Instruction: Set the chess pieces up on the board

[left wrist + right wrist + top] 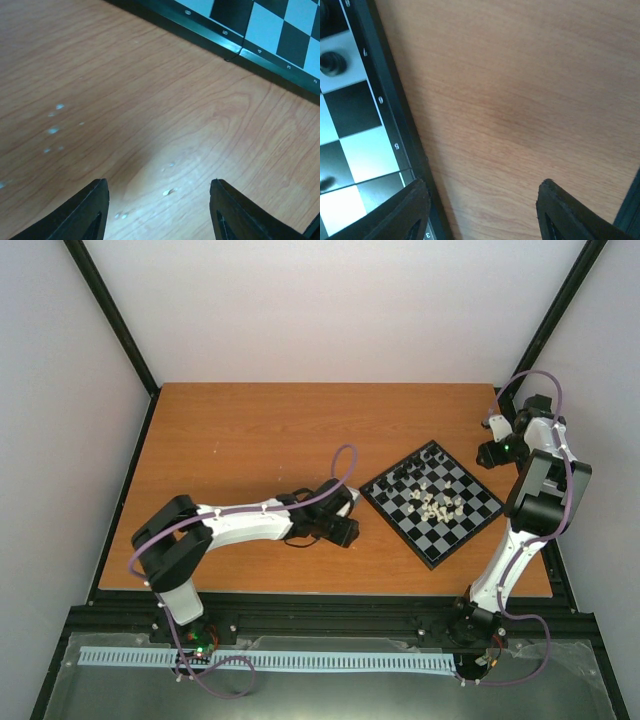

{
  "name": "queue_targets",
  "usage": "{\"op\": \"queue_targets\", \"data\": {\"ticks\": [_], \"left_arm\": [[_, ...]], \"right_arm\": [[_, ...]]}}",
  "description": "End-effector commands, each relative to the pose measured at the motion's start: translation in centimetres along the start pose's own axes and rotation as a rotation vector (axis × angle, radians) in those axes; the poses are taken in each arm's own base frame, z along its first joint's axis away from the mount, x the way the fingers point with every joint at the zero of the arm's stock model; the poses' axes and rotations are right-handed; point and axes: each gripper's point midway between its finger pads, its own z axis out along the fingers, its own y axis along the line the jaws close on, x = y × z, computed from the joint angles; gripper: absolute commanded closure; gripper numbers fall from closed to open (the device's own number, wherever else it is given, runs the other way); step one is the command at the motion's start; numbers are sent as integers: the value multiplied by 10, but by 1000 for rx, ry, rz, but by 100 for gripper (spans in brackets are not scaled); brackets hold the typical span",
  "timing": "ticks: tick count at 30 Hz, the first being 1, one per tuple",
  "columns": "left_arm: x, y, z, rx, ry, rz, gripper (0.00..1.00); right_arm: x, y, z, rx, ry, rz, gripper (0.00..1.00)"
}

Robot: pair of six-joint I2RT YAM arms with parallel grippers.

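The left gripper point(159, 186) and right gripper point(482, 186) hang open-jawed and empty over the table point(250, 440) beside the board point(470, 525), probably poised to sort the cream chess pieces point(437, 504) heaped mid-board near the black pieces point(410, 468).

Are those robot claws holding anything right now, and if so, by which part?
Nothing. The left gripper and the right gripper both stand open over bare tabletop beside the board, nothing between the jaws.

A small chessboard point(440, 540) of black and light grey squares lies flat, turned cornerwise, with cream-white pieces point(437, 505) huddled in a loose cluster near its centre and black pieces point(412, 468) ranged along its far-left edge.
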Motion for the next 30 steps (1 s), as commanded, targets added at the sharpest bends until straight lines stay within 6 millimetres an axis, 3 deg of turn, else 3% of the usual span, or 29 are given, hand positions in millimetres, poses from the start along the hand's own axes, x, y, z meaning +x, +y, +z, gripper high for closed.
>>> {"op": "queue_targets", "data": {"ticks": [1,8,15,30], "left_arm": [[-22,-32,13,77,-49,-15,42],[-20,-36,33,96,-35,-52,42],[-18,-32,42,77,-23,-56,41],[-8,-15,39,24,-50,-77,41]], "right_arm": [[18,1,8,-46,91,-40,43],[35,10,27,-121,150,-31,49],[44,32,30,-232,162,-33,51],[78,78,27,-390,214,-20,66]]}}
